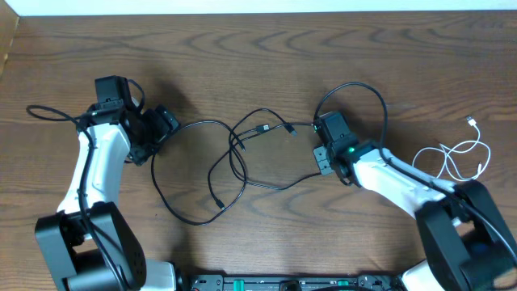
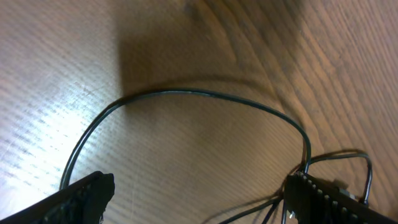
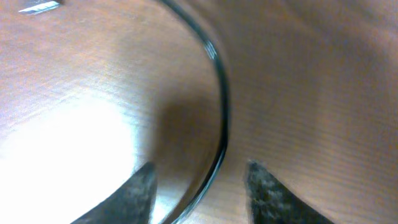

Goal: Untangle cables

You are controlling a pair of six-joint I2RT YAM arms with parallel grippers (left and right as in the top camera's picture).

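Our left gripper (image 2: 199, 193) spreads its fingers wide; a thin black cable (image 2: 186, 92) arcs ahead over open grained wooden table (image 2: 74, 62). Parted, our right gripper (image 3: 200, 174) straddles cable.

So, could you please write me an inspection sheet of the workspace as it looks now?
surface: wooden table, bare grain showing.
job's things: black cables lie in crossing loops at the centre, between the two hands; white cable is loosely coiled, apart from them, at the right.
clutter: nothing seen.
grippers: left hand open wide, a black cable arcing on the table just ahead of its fingers; right hand open, a black cable passing between its fingers, not pinched.
cables: a black wire loop rises beside the right hand; whether it belongs to the arm I cannot tell.
surroundings: pale strip beyond the far table edge.
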